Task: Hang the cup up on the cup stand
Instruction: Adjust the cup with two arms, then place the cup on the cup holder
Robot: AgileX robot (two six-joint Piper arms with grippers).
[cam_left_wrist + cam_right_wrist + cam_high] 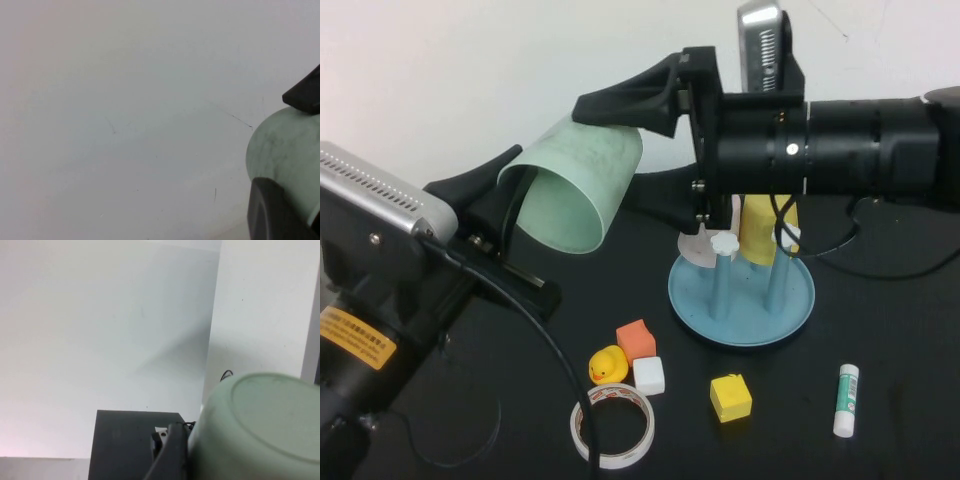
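Your cup (582,185) is up in the air above the desk (880,400), lying on its side with the open mouth facing the near left corner. Only the left pincer grips it: it has one finger inside the rim and one outside, and the right pincer (640,150) is open around the base end, with fingers above and below. In the right wrist view you see the cup's closed bottom (260,430). The cup stand (741,290) sits on the desk right of centre, below the right arm, with a yellow cup (760,230) on a post. Near the front edge lie a tape roll (612,427), rubber duck (608,365), three small blocks (730,397) and a glue stick (846,400).
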